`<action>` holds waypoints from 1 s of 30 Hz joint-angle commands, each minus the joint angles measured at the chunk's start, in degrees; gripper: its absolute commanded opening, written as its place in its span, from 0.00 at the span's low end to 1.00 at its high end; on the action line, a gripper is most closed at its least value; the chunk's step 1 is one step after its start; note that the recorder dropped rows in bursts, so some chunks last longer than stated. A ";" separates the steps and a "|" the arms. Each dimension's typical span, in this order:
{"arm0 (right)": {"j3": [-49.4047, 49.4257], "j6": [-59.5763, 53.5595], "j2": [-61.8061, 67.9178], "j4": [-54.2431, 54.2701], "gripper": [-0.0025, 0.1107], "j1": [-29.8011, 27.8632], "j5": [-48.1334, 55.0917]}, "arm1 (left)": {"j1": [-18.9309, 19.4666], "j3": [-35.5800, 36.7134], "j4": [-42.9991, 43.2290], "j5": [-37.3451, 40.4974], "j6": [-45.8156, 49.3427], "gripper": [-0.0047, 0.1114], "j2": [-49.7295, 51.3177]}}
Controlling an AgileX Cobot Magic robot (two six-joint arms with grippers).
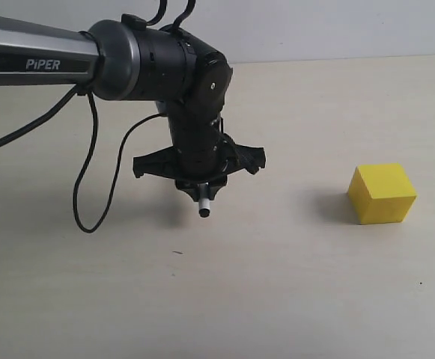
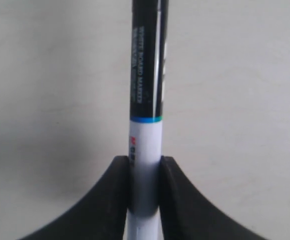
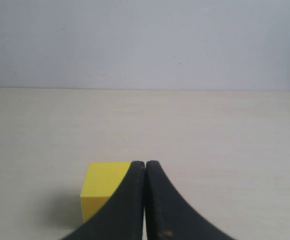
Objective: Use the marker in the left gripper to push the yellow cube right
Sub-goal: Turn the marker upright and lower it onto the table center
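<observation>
Cable (image 1: 78, 202) hangs slack under the arm. Left gripper (image 1: 200, 185) clamps the marker (image 1: 204, 206) pointing down, tip near the table (image 1: 277, 299), likely ready for shoving. Cube (image 1: 382, 193) sits well apart to its right. Right gripper (image 3: 145, 200) is closed, empty.

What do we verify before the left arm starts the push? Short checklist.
1. Marker held by left gripper: ok, shut on its white end.
2. Marker on the left of the yellow cube, for a rightward push: ok.
3. Path between them: ok, only bare table shows there.
4. Marker tip low enough to meet the cube's face: cannot tell.
5. Right gripper out of the cube's path: cannot tell; it is shut, with the cube close by in its own view, and missing from the exterior view.
</observation>
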 commanded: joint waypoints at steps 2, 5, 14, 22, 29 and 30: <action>0.28 -0.01 -0.32 -0.23 0.02 -0.20 -0.27 | -0.12 0.56 0.57 -0.40 -0.34 0.04 -0.18; 0.28 -0.01 -0.32 -0.23 0.02 -0.20 -0.27 | -0.12 0.71 -0.09 -0.24 0.73 0.04 -0.18; 0.28 -0.01 -0.32 -0.23 0.02 -0.20 -0.27 | -0.12 0.88 -3.71 -0.76 3.76 0.04 -0.18; 0.28 -0.01 -0.32 -0.23 0.02 -0.20 -0.27 | -0.12 0.88 -4.11 -0.43 3.59 0.04 -0.18; 0.28 -0.01 -0.32 -0.23 0.02 -0.20 -0.27 | -0.01 2.60 -3.71 -1.49 2.59 0.04 -0.18; 0.28 -0.01 -0.32 -0.23 0.02 -0.20 -0.27 | -0.01 2.60 -3.71 -1.60 2.41 0.04 -0.18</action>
